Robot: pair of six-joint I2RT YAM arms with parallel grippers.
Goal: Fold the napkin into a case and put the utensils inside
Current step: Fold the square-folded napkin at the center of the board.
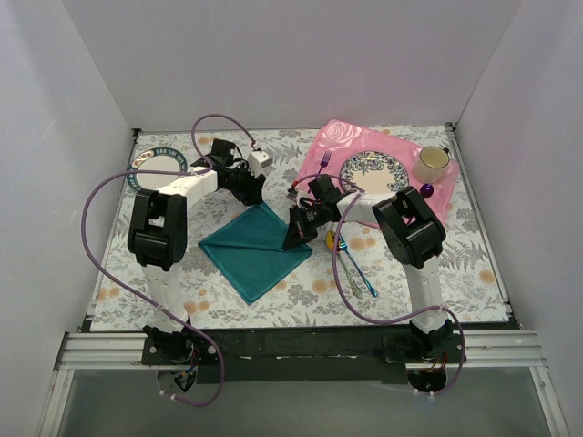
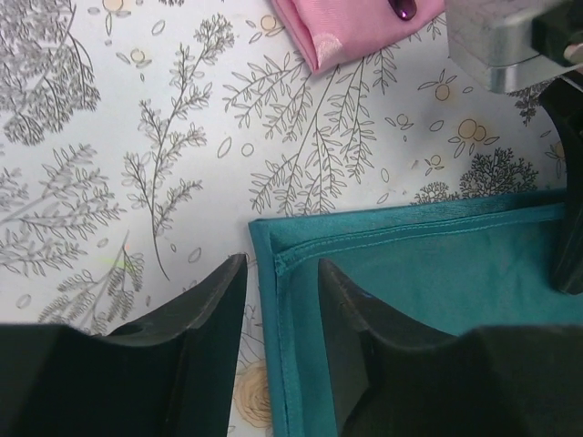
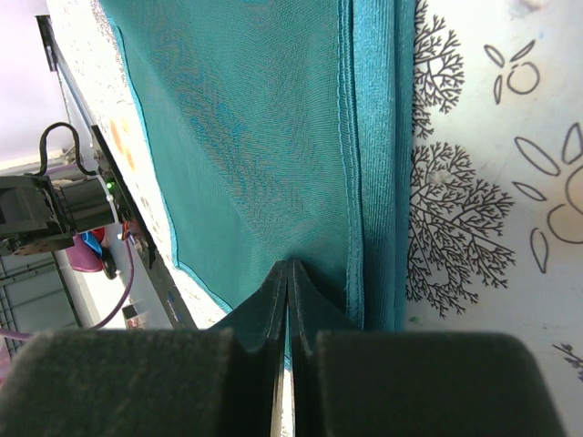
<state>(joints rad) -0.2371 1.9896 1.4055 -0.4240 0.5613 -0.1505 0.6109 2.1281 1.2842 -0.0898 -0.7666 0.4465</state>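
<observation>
We find the teal, satin-sheened napkin point(image 1: 253, 250) lying doubled on the leaf-printed table cover point(image 1: 410, 273). The left gripper point(image 2: 281, 271) stands part-open astride its stitched hem, holding nothing. The right gripper point(image 3: 288, 271) is pinched tight on a tented fold.

bare surface point(image 1: 301, 305) lies open in front of the napkin point(image 1: 250, 255). the left claw point(image 1: 252, 187) crowds its far corner, the right claw point(image 1: 296, 235) its right corner. utensils point(image 1: 355, 264) lie near on the right; behind them the placemat point(image 1: 323, 150) carries a plate point(image 1: 375, 170) and cup point(image 1: 433, 164).
</observation>
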